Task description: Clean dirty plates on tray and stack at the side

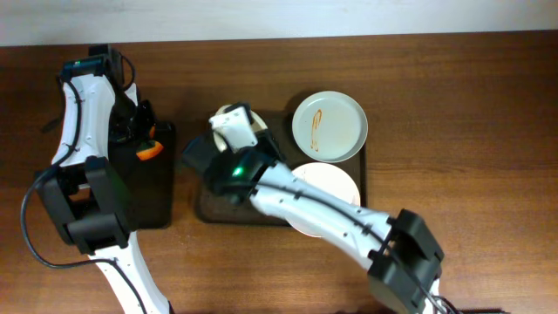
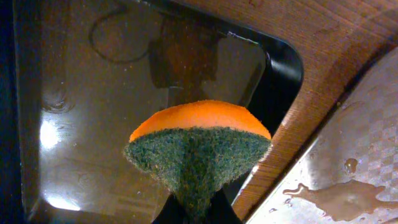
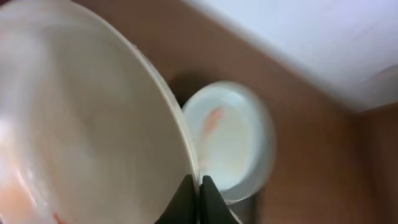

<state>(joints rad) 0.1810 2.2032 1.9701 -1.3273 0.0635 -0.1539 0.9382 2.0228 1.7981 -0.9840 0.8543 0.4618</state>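
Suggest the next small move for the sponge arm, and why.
Probably swing the sponge across to meet the white plate. The right end effector pinches its rim, tilted above the tray, with faint orange smears on it; the sponge hangs over the black tray, apart from the plate.

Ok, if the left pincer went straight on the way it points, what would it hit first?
The black tray. The left pincer, shut on the sponge, points down at the tray's floor, so the sponge would likely touch first. How far off it is, I can't tell.

Right wrist view blurred, glare on black tray (image 2: 93, 124)
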